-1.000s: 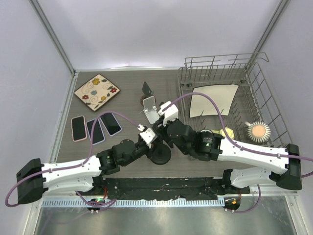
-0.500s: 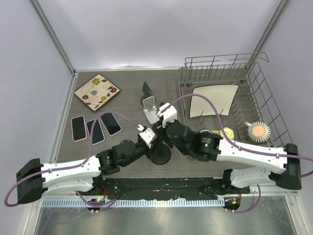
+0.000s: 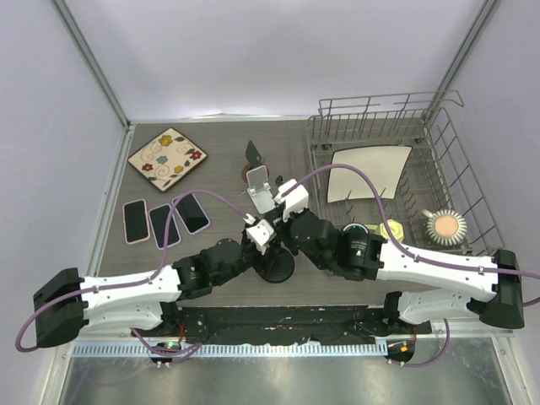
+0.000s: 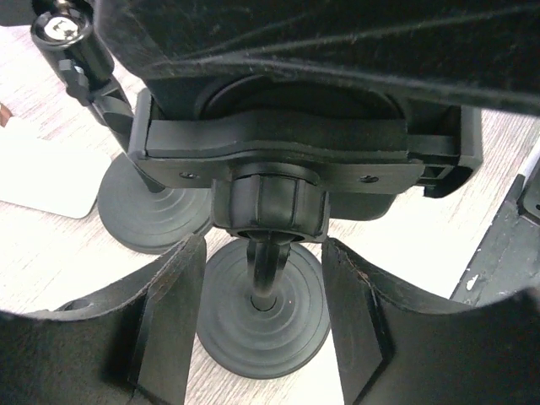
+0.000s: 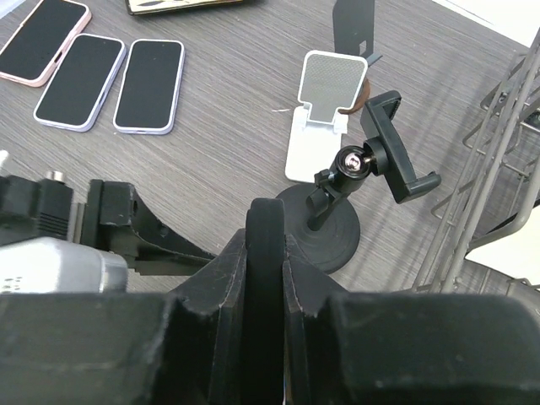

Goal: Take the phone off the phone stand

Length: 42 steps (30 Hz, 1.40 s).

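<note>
Right wrist view: right claw [image 5: 265, 257] pinches phone [image 5: 265, 221] by its faces, thin edge facing the camera. Left claw [image 4: 263, 253] is spread astride phone stand [image 4: 270, 152] neck, gripping nothing. Right arm should lift.

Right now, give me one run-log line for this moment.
left tool: open, straddling phone stand neck | right tool: shut on phone edge | phone: not yet out of stand clamp

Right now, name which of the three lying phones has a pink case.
The leftmost phone in the top view; the middle phone and right phone have pale lilac cases.
</note>
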{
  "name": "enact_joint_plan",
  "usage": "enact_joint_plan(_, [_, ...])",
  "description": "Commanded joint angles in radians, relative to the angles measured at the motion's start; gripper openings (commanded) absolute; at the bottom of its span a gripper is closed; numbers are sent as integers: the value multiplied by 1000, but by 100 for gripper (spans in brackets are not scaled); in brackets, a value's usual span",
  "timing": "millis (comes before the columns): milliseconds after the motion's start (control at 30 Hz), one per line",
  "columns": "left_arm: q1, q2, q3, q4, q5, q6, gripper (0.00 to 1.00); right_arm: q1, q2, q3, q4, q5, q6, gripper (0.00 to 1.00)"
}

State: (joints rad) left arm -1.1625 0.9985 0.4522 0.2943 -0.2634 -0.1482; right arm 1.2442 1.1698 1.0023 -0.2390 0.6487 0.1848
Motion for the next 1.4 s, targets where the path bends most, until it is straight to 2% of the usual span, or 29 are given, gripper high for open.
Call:
enact_joint_plan(0, [1,37,46,58,13,22,60,-8,-18,-36,-8,-1,-15,1])
enact_joint_plan(200, [3,72,42,166,-57,32,52,-2,-22,-56,1,-23,-13,1])
enact_joint_plan(300, [3,77,25,218,-88,32,52,3,-28,-64,3,-29,-13,1])
enact_joint_plan(500, [4,38,-21,319,-77,36,51,1,-35,-76,12,-34,-8,1])
enact_joint_plan(733, [4,17,-23,327,-27,59,49,3,-24,-74,12,-43,-8,1])
enact_joint_plan(833, [4,11,-23,336,-28,59,43,3,-21,-76,7,-46,-7,1])
enact_joint_plan(933, [4,20,-21,344,-60,59,31,4,-21,-74,3,-52,-5,1])
enact_joint_plan(967, [4,23,-20,339,-74,59,21,4,-18,-74,0,-53,-2,1])
enact_joint_plan(1067, [4,32,-18,321,-153,36,0,9,-16,-74,-28,-52,4,1])
enact_joint_plan(1367, [4,32,-32,263,-454,-145,0,55,11,-77,-143,-6,53,1])
